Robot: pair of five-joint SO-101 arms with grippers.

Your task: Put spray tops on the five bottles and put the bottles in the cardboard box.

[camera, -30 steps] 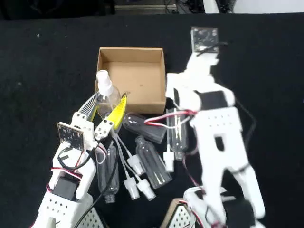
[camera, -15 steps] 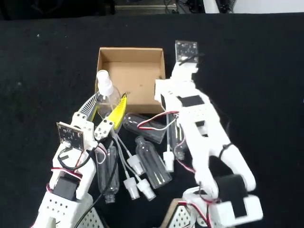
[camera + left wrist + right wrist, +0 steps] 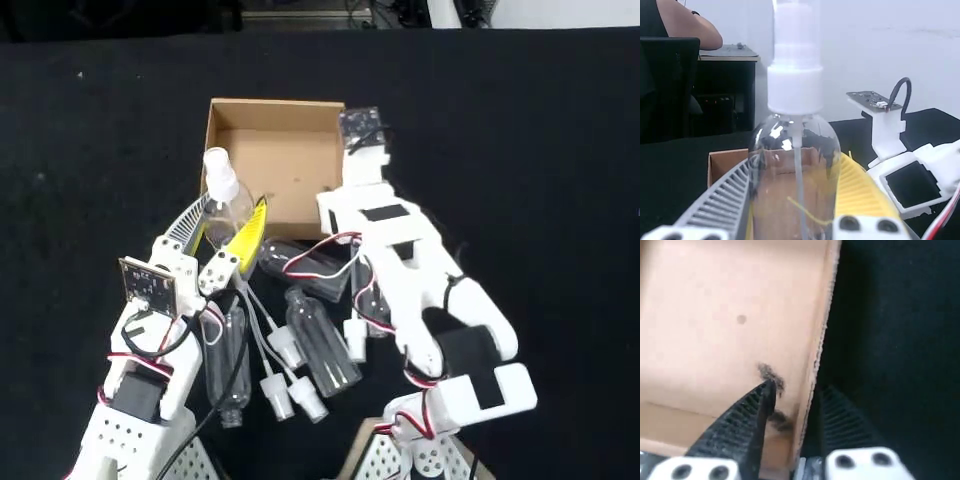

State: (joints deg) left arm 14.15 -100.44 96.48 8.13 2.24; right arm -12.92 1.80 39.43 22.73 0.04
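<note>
lying loose: four bottles (image 3: 322,342), four tops (image 3: 286,350); left gripper (image 3: 232,204) clamps fifth bottle (image 3: 795,165), right gripper (image 3: 798,388) closing astride box (image 3: 275,104) wall.

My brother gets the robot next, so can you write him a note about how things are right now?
Left gripper: shut on the capped bottle, upright by the cardboard box's left wall.
Right gripper: closing, straddling the box's right wall.
Four bottles lie on the table, seemingly uncapped, near four loose spray tops.
Done: one bottle capped. Left: box it, cap and box the other four.
</note>
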